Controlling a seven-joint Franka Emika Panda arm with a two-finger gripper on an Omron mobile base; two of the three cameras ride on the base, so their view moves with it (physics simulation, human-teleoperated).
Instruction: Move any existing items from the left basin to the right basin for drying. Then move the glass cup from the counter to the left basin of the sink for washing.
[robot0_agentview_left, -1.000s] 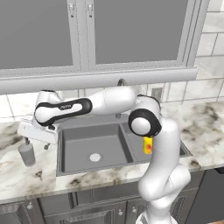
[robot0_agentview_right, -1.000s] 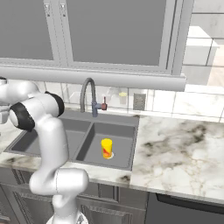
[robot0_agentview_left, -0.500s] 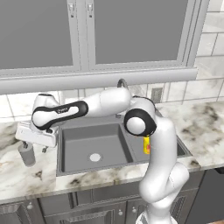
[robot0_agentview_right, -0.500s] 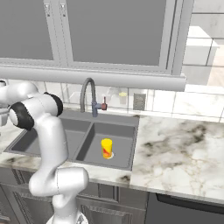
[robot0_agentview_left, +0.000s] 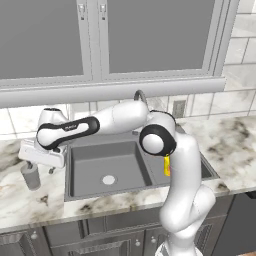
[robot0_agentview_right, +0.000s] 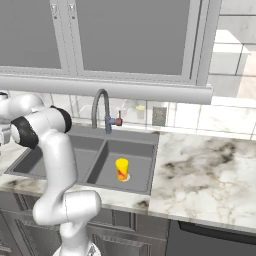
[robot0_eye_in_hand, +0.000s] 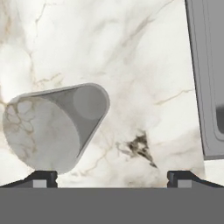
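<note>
Left base view: the glass cup (robot0_agentview_left: 30, 175) is a small grey translucent tumbler standing upright on the bench (robot0_agentview_left: 30, 200), just left of the sink (robot0_agentview_left: 80, 192). The left basin (robot0_agentview_left: 107, 162) shows its pale drain disc. The arm reaches far left from its elbow, the hand level over the bench, and the gripper (robot0_agentview_left: 36, 165) sits directly above the cup; its spacing cannot be read here. A yellow container (robot0_agentview_left: 166, 165) peeks out beside the arm in the right basin (robot0_agentview_left: 192, 162).

Right base view: the yellow container (robot0_agentview_right: 121, 169) with a red mark stands upright in the right basin (robot0_agentview_right: 137, 157), in full sight. The arched faucet (robot0_agentview_right: 101, 110) rises behind the divider.

Hand view: looking down into the glass cup (robot0_eye_in_hand: 54, 127), rim wider than base, marble visible through its wall. The 2 fingertips (robot0_eye_in_hand: 41, 178) stand spread wide apart, pinching nothing; the cup lies toward 1 tip, not centred. The sink (robot0_eye_in_hand: 205, 78) edge runs along the right.
</note>
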